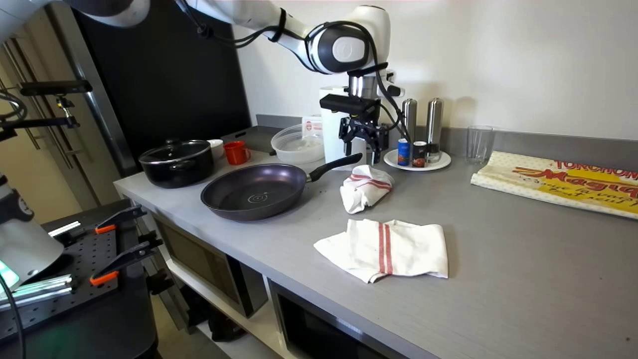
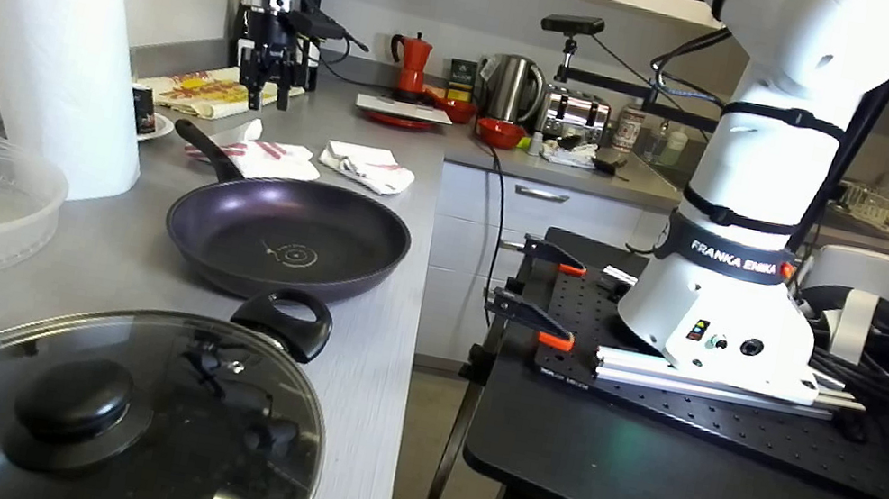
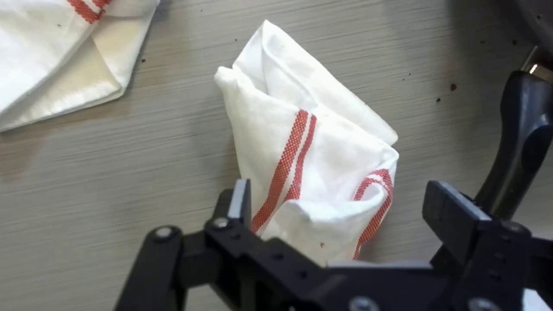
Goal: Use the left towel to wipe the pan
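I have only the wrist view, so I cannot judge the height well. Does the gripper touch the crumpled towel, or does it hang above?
Observer: The gripper hangs above the crumpled towel; a gap shows between them in an exterior view.
Operator: Thank you. The pan is mostly outside my picture. What is on its side away from this towel?
Observer: A black lidded pot; both exterior views show the pan between it and the towel.
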Robot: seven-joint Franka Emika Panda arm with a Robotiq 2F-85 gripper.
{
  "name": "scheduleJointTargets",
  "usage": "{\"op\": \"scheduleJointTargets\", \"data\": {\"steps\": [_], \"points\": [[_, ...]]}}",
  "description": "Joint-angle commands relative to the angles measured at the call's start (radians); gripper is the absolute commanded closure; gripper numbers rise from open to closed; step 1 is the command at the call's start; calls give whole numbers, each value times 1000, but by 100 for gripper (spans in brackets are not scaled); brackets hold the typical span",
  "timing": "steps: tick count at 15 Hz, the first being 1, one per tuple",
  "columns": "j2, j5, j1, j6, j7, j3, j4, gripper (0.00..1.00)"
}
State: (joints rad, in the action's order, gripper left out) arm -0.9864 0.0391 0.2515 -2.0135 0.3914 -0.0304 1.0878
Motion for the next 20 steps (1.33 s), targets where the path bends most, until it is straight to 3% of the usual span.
{"op": "scheduleJointTargets", "data": {"steps": [1, 20], "points": [[-81, -21, 0, 10, 5, 8, -95, 0], [-275, -33, 7, 42, 9, 30, -332, 0]]}}
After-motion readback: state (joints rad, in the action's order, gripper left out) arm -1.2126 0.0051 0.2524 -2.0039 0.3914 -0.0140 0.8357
